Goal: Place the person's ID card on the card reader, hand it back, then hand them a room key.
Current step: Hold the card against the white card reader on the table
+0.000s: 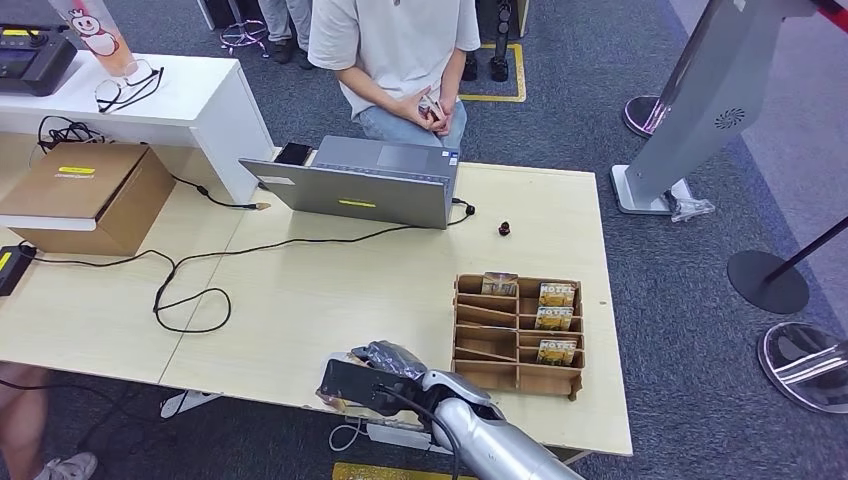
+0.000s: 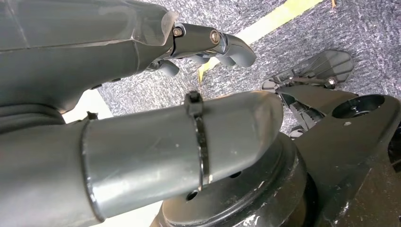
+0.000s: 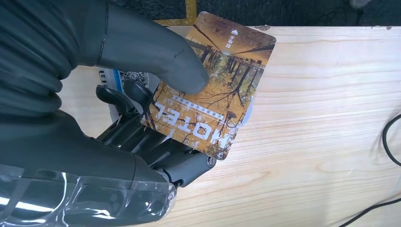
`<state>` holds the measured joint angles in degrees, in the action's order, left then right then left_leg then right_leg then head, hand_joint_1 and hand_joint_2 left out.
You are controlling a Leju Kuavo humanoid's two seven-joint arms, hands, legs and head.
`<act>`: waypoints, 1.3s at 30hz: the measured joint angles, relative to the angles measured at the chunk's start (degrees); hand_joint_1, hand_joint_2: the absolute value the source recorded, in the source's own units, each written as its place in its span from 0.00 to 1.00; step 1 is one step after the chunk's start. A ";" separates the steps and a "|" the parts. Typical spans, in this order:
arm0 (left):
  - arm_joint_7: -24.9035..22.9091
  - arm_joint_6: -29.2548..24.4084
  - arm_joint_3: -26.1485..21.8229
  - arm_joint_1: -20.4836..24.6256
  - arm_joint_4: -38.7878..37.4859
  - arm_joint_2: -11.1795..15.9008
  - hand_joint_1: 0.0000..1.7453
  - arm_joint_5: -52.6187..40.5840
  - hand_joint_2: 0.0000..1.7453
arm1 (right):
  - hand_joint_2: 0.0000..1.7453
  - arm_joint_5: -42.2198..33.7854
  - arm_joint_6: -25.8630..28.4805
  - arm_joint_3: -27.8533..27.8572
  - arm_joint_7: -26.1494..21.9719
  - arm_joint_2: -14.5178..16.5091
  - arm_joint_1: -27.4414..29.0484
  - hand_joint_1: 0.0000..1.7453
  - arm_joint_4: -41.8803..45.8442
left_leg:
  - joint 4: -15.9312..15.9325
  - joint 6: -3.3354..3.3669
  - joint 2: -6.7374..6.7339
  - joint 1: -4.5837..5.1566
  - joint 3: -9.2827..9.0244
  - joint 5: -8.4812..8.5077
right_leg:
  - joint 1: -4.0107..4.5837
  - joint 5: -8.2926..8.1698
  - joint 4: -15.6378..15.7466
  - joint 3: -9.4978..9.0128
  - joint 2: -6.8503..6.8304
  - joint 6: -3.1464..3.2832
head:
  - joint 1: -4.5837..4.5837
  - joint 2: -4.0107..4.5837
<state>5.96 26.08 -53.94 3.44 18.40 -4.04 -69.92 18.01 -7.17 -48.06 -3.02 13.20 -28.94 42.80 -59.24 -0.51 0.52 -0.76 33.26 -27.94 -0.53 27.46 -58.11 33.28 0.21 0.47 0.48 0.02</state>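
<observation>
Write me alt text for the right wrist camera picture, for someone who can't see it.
Close view from behind the robot's right hand, which pinches a hotel key card between its thick grey thumb and darker fingers, just above a pale wooden table. The card shows autumn trees and the word HOTEL. A black cable crosses the table at the picture's edge.

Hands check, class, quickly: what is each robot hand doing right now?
Left hand: holds nothing, fingers apart, open.
Right hand: holds a hotel key card under its thumb.
</observation>
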 joint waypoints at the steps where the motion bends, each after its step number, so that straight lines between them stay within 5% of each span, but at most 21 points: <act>1: -0.01 0.01 0.00 -0.03 0.00 0.00 0.00 0.00 0.00 | 1.00 -0.11 0.01 0.02 0.01 0.03 -0.01 1.00 -0.08 | 0.00 0.00 0.00 0.00 0.00 0.00 | 0.00 0.00 0.00 0.00 0.00 0.00 | 0.00 0.00; 39: -2.90 0.68 4.03 -0.30 1.93 -0.48 0.00 3.36 0.00 | 1.00 5.11 3.62 3.80 2.75 0.75 -2.45 1.00 -5.40 | -0.01 0.00 0.00 0.01 -0.04 0.00 | 0.00 -0.01 0.00 -0.03 0.00 0.00 | 0.01 0.00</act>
<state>3.06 26.75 -49.91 3.14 20.34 -4.52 -66.56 23.12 -3.56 -44.27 -0.27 13.96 -31.39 37.40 -59.25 -0.51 0.52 -0.75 33.22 -27.93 -0.53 27.46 -58.11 33.25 0.21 0.46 0.49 0.02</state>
